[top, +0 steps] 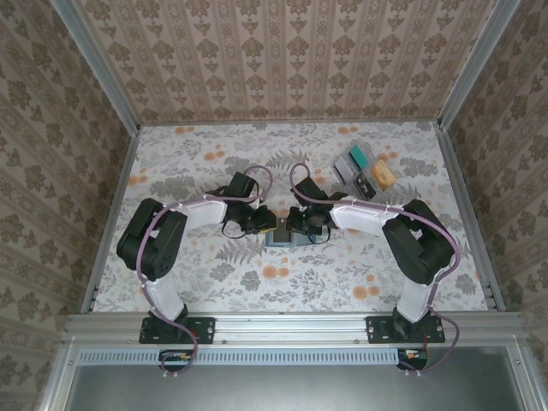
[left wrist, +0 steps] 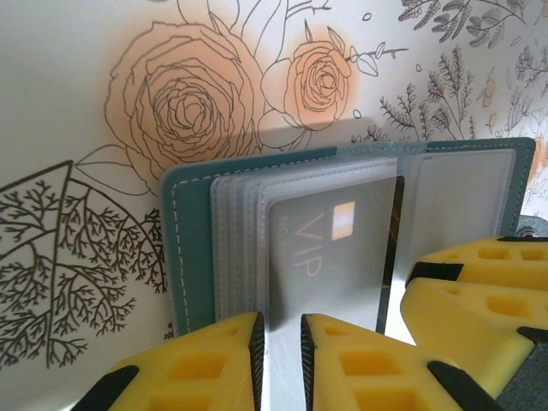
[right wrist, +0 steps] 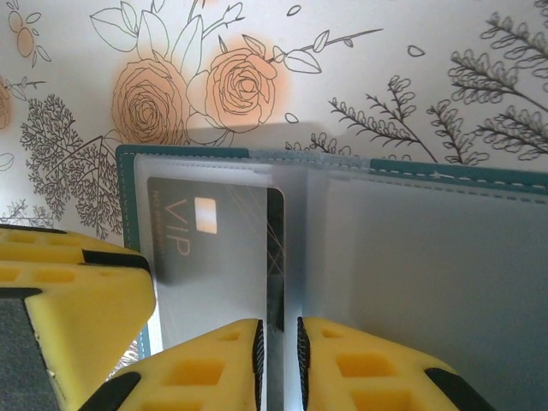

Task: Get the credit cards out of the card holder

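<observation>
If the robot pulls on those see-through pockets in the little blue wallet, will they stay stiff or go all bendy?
Probably bendy: the clear sleeves look thin and fan loosely from the card holder. The VIP card inside looks flat and straight-edged, so likely stiffer. It may slide out easily, since the plastic looks smooth.

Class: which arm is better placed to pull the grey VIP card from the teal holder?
Left, probably: the left gripper is closing at the edge of the grey plastic VIP card; the right gripper, nearer the fold, braces the teal soft bifold card holder.
</observation>
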`<state>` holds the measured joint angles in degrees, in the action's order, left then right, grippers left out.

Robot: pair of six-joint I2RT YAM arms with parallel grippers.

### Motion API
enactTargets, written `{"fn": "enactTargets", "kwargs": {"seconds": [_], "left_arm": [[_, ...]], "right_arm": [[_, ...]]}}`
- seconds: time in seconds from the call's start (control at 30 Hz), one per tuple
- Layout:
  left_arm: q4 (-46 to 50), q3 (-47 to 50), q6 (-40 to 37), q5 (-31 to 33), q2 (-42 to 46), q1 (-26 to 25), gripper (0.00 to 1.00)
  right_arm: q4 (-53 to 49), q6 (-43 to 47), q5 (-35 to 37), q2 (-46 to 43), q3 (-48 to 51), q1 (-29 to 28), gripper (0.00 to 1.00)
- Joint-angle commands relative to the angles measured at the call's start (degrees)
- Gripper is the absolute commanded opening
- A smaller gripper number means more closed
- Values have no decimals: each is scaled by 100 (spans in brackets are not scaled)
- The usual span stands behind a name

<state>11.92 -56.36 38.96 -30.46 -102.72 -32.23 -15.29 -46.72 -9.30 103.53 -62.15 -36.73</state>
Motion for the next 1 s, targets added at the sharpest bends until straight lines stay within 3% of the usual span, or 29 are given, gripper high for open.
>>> {"fn": "enactTargets", "kwargs": {"seconds": [0.0, 0.47, 0.97], "left_arm": [[27, -135, -76, -61, -114, -20, 20], [236, 10, -108, 233, -213, -12, 19], [214, 90, -97, 249, -258, -20, 18]], "right_arm": [[189, -17, -191, 128, 36, 41, 22], [568, 67, -468, 124, 326, 257, 22], [1958, -18, -1306, -34, 968, 412, 20]]}}
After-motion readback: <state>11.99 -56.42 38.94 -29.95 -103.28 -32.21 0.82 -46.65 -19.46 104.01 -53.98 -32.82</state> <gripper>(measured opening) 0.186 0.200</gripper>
